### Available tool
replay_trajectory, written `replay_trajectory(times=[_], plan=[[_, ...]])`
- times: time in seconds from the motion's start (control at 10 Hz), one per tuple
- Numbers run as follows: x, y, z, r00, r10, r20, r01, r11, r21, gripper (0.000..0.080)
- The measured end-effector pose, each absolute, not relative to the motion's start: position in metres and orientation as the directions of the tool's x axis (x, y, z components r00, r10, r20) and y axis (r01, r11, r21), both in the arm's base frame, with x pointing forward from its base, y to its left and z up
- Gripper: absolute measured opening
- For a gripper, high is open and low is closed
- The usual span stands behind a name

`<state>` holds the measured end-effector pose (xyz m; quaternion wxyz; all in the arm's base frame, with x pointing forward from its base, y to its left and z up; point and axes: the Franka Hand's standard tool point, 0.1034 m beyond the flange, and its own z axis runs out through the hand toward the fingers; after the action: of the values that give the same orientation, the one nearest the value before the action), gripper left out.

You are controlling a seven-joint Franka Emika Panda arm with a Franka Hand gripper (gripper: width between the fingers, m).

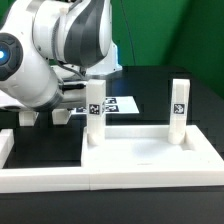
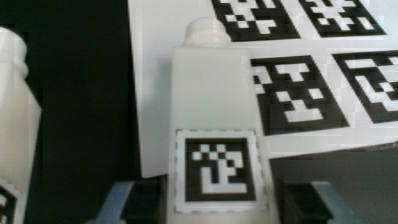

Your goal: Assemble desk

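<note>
Nearest the camera, the white border rail (image 1: 110, 180) runs along the front edge of the black tabletop (image 1: 205, 110) and turns back at the exterior view's left. Just behind it the desk panel (image 1: 140, 155) lies flat, rim up. Two legs stand upright on it, tags toward the camera: the left upright leg (image 1: 94, 115) on the panel's far corner at the exterior view's left, the right upright leg (image 1: 178, 108) on its far corner at the exterior view's right. Behind the left one the arm (image 1: 60, 45) hangs over the tabletop; from here I can't see its hand, which is covered. On the wrist view the gripper (image 2: 221, 205) straddles a third leg (image 2: 217, 110), tag face up toward the camera. The fingers (image 2: 135, 203) are partly closed, tight on its two long sides at the tagged end, so I read that as a grip. I can't tell whether that leg rests on the tabletop. It runs along the marker board (image 2: 311, 70) edge. Another white piece (image 2: 15, 110) lies parallel on its other side, apart.
</note>
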<state>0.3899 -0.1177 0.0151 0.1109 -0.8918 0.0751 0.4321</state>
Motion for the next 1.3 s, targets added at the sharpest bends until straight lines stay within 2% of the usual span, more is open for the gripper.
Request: replay_trajectory(times=[0.2, 0.3, 0.4, 0.5, 0.6, 0.7, 0.9, 1.0, 1.3], plan=[[0.390, -0.118, 0.015, 0.616, -0.038, -0.787, -0.230, -0.964, -0.133, 0.0288], [0.393, -0.117, 0.021, 0.621, -0.037, -0.783, -0.229, -0.964, -0.137, 0.0288], [0.397, -0.115, 0.036, 0.623, -0.030, -0.782, -0.231, -0.962, -0.148, 0.0288], [0.405, -0.109, 0.065, 0.628, -0.010, -0.778, -0.224, -0.960, -0.168, 0.0288], [0.411, -0.104, 0.085, 0.643, -0.008, -0.765, -0.222, -0.959, -0.176, 0.0288], [0.412, -0.097, 0.102, 0.645, -0.016, -0.764, -0.232, -0.957, -0.175, 0.0288], [0.420, -0.071, 0.136, 0.649, -0.053, -0.759, -0.243, -0.960, -0.140, 0.0289], [0.425, -0.062, 0.141, 0.658, -0.046, -0.752, -0.227, -0.964, -0.139, 0.0289], [0.423, -0.063, 0.137, 0.656, -0.041, -0.754, -0.224, -0.964, -0.143, 0.0289]])
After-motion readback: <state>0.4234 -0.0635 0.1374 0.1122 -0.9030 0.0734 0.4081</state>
